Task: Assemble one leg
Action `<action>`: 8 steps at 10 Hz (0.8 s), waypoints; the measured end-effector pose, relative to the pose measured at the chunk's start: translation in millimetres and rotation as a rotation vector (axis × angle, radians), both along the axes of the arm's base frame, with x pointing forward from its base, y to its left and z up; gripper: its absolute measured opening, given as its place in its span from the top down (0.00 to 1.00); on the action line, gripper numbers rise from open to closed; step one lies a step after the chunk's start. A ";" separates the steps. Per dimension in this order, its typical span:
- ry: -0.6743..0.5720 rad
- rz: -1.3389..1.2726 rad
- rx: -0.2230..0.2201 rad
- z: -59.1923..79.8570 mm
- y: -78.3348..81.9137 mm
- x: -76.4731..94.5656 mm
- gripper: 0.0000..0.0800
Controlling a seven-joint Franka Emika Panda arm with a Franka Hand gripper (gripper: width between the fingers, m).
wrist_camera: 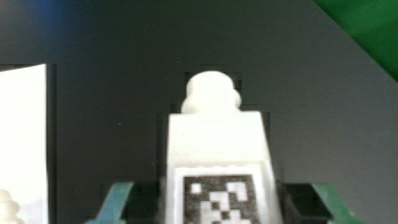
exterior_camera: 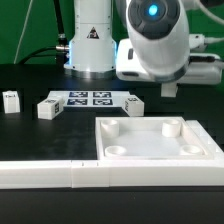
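Note:
In the wrist view a white leg (wrist_camera: 217,130) with a black-and-white tag on its face stands between my fingers (wrist_camera: 121,200), its rounded end pointing away from the camera. My gripper (wrist_camera: 217,203) is shut on it and holds it over the black table. In the exterior view the gripper (exterior_camera: 168,90) hangs above the table behind the panel's far right corner, and the held leg shows as a white piece under it. Three more legs lie on the table: one at the far left (exterior_camera: 10,100), one (exterior_camera: 48,107) left of the marker board and one (exterior_camera: 133,104) right of it.
The large white square panel (exterior_camera: 160,140) with round corner sockets lies front right; a white edge, probably its side, shows in the wrist view (wrist_camera: 18,130). A long white bar (exterior_camera: 50,175) lies along the front. The marker board (exterior_camera: 90,98) lies before the robot base (exterior_camera: 90,45).

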State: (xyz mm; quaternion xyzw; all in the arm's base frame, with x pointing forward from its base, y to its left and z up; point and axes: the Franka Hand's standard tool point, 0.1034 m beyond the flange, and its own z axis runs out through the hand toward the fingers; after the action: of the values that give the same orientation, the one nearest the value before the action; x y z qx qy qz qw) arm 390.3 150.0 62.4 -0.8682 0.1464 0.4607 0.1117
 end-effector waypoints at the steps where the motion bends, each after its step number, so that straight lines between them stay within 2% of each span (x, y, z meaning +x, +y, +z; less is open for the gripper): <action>1: -0.010 0.002 0.001 0.8 2.0 2.8 0.64; 3: -0.023 -0.002 -0.003 -1.8 1.7 4.1 0.64; 5: -0.218 -0.020 -0.056 -3.9 2.8 15.1 0.64; 6: -0.306 0.031 -0.084 -3.0 -6.6 17.0 0.64; 7: -0.390 0.062 -0.108 3.1 -14.2 23.7 0.64; 8: -0.451 0.109 -0.110 16.0 -22.7 29.3 0.64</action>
State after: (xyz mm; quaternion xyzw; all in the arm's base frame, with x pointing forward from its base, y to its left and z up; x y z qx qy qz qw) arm 419.6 127.2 78.4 -0.9606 0.0956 0.2516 0.0692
